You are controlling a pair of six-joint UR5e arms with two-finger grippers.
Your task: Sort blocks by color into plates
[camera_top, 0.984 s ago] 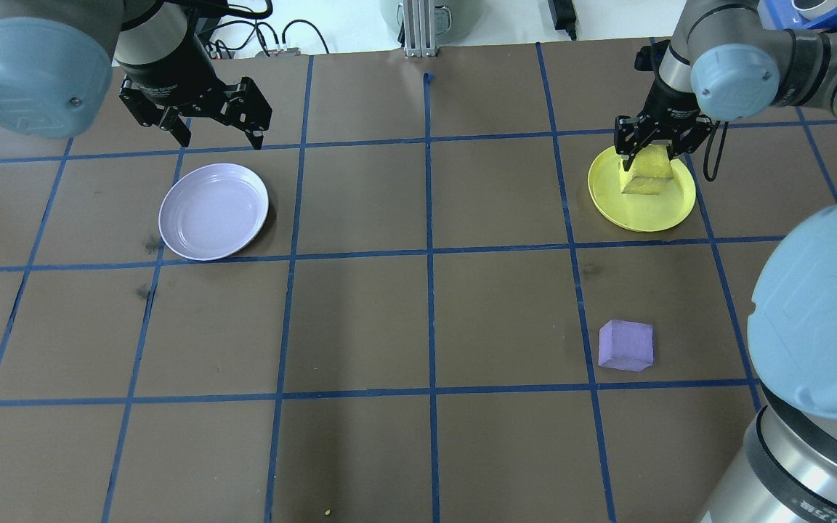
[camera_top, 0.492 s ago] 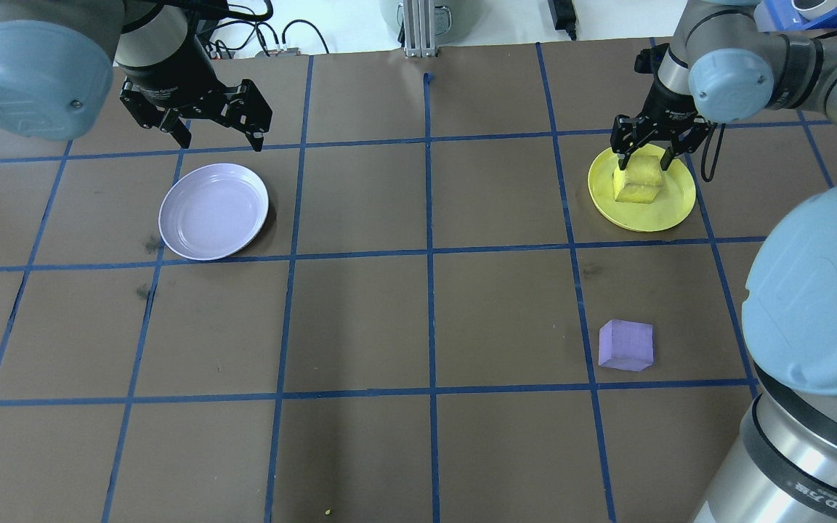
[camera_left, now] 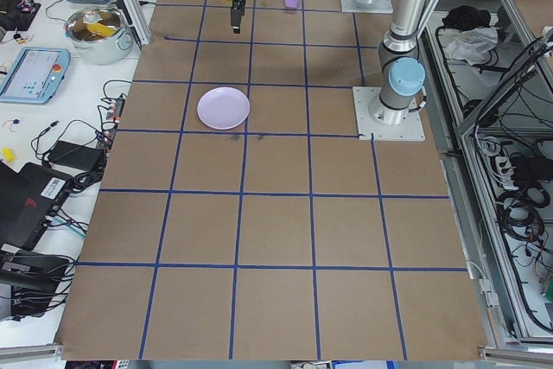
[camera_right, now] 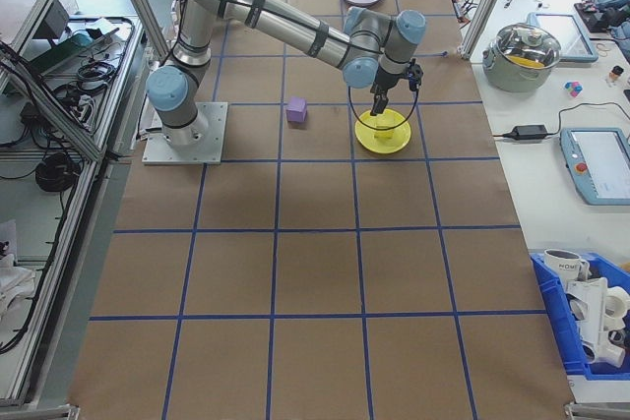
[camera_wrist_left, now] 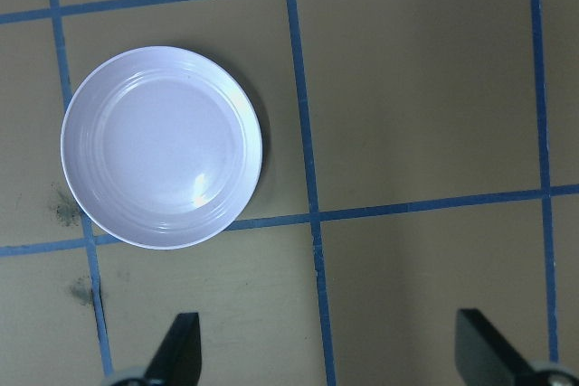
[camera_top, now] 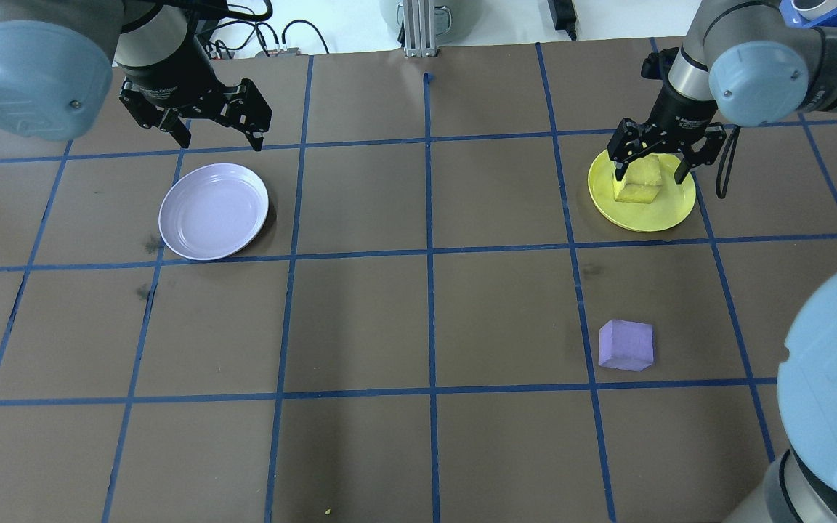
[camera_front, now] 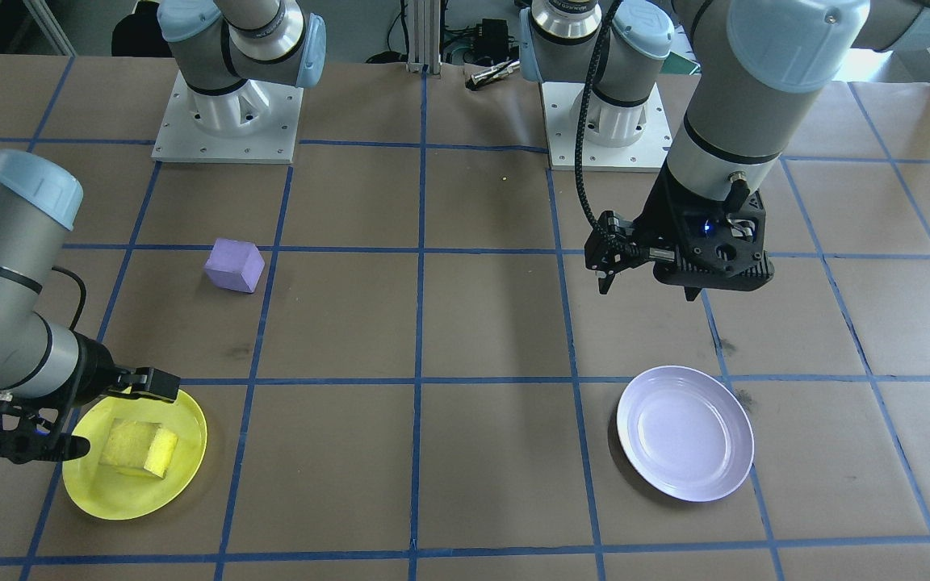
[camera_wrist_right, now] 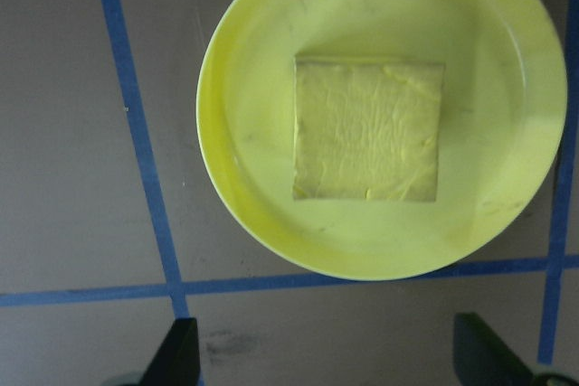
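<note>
Two blocks on my screens | yellow block (camera_top: 637, 181) lies in yellow plate (camera_top: 673, 211), right gripper (camera_top: 652, 163) spread wide above it | purple block (camera_top: 626, 345) on table | lavender plate (camera_top: 213, 211) bare | left gripper (camera_top: 215, 134) spread, holding nothing

Lidded steel pot (camera_right: 533, 53), teach pendants (camera_right: 601, 165)
</note>
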